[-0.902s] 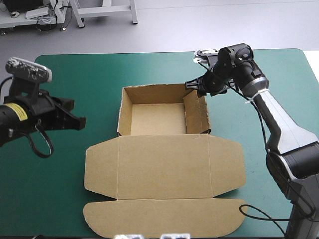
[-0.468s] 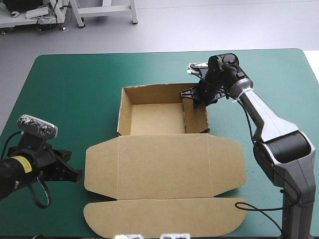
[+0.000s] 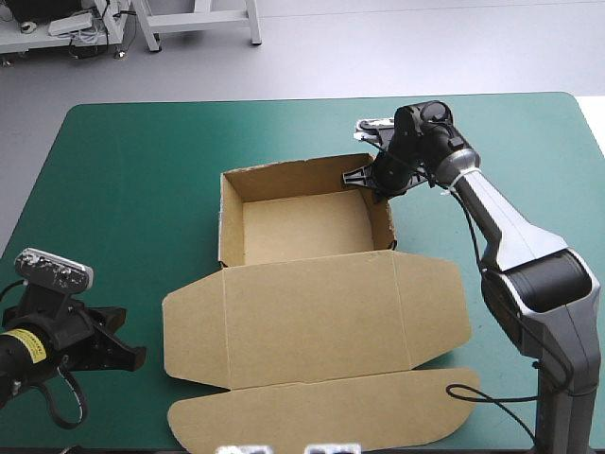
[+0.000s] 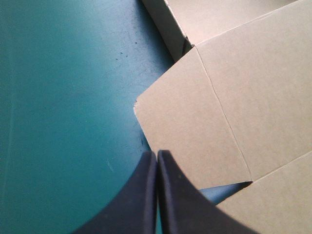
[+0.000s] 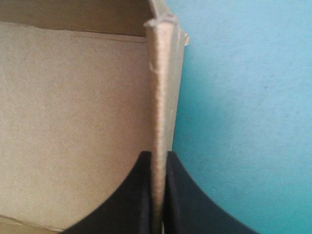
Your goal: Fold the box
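The brown box stands as an open tray on the teal-green cover, its lid lying flat toward the table's near edge. My right gripper is at the tray's far right corner, shut on the right wall, whose top edge runs straight ahead from between its fingers. My left gripper hovers well above the table's front left, shut with nothing in it; in its own view its fingertips touch the near edge of the lid's left side flap.
The lid's long front flap lies flat close to the table's near edge. Bare teal-green cover stretches to the left of and behind the tray.
The box has slid and turned slightly, its far left corner moving left. My left gripper has dropped further toward the near left corner. The right gripper stays at the right wall.
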Controlling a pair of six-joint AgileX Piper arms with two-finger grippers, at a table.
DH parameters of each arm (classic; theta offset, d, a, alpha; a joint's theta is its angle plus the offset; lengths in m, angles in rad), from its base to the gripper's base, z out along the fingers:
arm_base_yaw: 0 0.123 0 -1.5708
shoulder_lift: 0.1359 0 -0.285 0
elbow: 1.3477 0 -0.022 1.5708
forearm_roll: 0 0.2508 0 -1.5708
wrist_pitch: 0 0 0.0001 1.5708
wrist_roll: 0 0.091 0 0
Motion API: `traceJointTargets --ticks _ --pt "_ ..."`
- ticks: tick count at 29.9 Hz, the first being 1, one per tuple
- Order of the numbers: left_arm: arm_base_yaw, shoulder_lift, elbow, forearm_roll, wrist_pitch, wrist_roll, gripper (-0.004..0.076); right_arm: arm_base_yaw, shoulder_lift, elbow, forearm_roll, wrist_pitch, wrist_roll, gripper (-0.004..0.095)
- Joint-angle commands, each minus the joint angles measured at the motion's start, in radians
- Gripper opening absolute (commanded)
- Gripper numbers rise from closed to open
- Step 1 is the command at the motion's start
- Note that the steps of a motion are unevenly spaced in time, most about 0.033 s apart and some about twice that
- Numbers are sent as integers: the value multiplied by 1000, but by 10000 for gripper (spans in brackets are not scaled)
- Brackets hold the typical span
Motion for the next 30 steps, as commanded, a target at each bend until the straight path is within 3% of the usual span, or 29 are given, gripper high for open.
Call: traceJointTargets --ticks 1,8,22,26,30 --pt "-1 1 -24 -7 -54 -13 -9 -23 -128 -21 -78 14 -22 -18" --pt "-1 0 -24 -9 -54 -36 -9 -197 -236 -1 -74 14 -69 -18" --pt "-1 0 -24 -7 -56 -50 -9 -821 -321 174 -11 3 -126 -18" --pt "-1 0 -24 -7 -62 -50 -9 -914 -295 175 -23 -7 -126 -18" --pt "-1 0 -24 -7 -69 -50 -9 -921 -264 175 -84 0 -126 -12"
